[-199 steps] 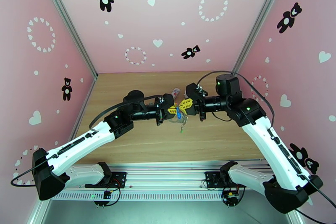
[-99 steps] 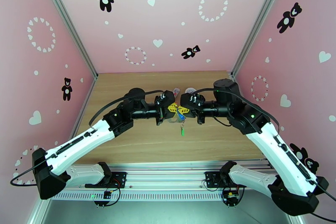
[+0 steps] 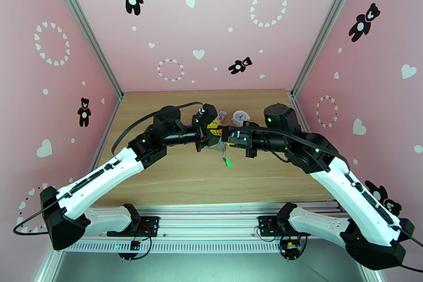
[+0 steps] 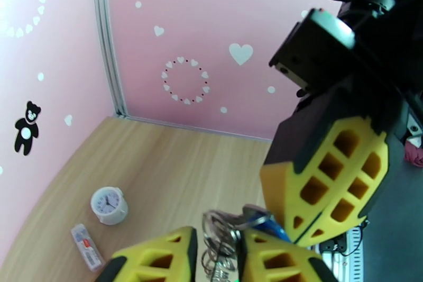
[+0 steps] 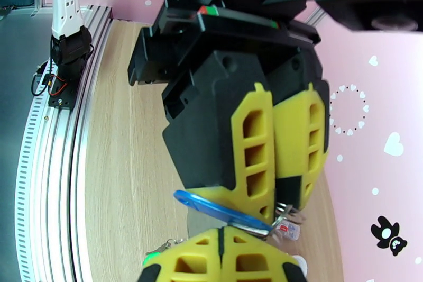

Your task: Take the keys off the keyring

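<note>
Above the counter (image 3: 174,182), right fingers (image 5: 201,243) are clenched on the blue key (image 5: 217,209), left fingers (image 4: 177,240) parted around the keyring (image 4: 222,235) (green key (image 3: 227,162) dangles below). Freeing the blue key is in hand — next, I judge, left pinches the ring while right works it off.

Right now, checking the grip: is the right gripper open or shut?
Shut: on the right gripper, fingers meet, no gap. The blue key sits at their tips; pinched or not, cannot tell.
</note>
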You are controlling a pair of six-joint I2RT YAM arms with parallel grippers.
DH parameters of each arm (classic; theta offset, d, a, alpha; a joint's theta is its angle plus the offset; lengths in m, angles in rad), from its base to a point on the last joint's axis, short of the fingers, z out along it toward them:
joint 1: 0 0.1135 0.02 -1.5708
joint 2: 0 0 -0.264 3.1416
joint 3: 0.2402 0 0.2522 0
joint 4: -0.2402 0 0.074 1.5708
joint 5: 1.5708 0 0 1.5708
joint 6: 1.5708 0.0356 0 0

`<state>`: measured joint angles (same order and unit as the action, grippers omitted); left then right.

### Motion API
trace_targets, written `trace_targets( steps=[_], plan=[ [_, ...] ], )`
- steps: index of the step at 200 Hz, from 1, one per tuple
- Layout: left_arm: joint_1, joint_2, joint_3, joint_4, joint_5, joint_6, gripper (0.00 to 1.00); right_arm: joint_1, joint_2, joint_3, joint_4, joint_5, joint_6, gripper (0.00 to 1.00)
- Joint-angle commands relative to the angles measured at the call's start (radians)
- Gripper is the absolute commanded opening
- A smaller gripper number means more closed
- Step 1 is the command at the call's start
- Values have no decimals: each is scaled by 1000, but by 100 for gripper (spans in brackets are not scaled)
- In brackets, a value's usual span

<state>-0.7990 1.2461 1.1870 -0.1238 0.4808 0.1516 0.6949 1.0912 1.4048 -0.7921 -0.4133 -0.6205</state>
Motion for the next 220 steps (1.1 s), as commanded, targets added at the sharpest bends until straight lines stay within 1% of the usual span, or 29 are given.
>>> trace_targets(
  steps=[1, 18, 36, 61, 73, 91, 98, 108, 122, 137, 149, 158, 174, 185, 189, 207, 220],
  plan=[
    [-6, -62, -35, 41, 9, -3, 37, -31, 36, 35, 14, -64, 11, 0],
    [-5, -96, -67, 41, -2, 2, 38, -64, 36, 35, 41, -125, 40, 0],
    [-4, -109, -89, 49, -8, 0, 38, -82, 39, 36, 55, -156, 57, 0],
    [-5, -90, -99, 62, -23, 2, 32, -105, 51, 27, 80, -199, 87, 0],
    [0, -82, -101, 57, -62, -6, 31, -124, 59, 25, 74, -214, 103, 0],
    [27, -87, -127, 54, -69, -52, 30, -173, 53, -16, 104, -223, 207, 0],
    [31, -92, -144, 51, -105, -73, 31, -185, 44, -61, 134, -232, 257, 0],
    [30, -99, -161, 22, -166, -98, 32, -185, 33, -116, 169, -205, 338, 0],
    [31, -106, -179, -26, -240, -162, 32, -184, 25, -173, 190, -177, 455, 0],
    [31, -108, -214, -51, -238, -247, 34, -183, -16, -264, 237, -161, 557, 0],
    [27, -106, -246, -69, -222, -328, 38, -177, -55, -347, 261, -95, 634, 0],
    [9, -105, -278, -71, -228, -388, 40, -177, -75, -388, 254, -83, 673, 0],
    [-38, -98, -341, -70, -240, -470, 43, -150, -111, -470, 257, -41, 778, 5],
    [-70, -98, -365, -82, -282, -529, 43, -102, -130, -513, 230, 22, 809, 11],
    [-78, -102, -401, -81, -292, -550, 44, -84, -138, -532, 224, 42, 817, 13],
    [-94, -145, -486, -33, -332, -669, 45, -26, -181, -632, 263, 84, 893, 22],
    [-95, -189, -556, 4, -356, -747, 45, 27, -181, -704, 302, 109, 934, 26]
  ],
)
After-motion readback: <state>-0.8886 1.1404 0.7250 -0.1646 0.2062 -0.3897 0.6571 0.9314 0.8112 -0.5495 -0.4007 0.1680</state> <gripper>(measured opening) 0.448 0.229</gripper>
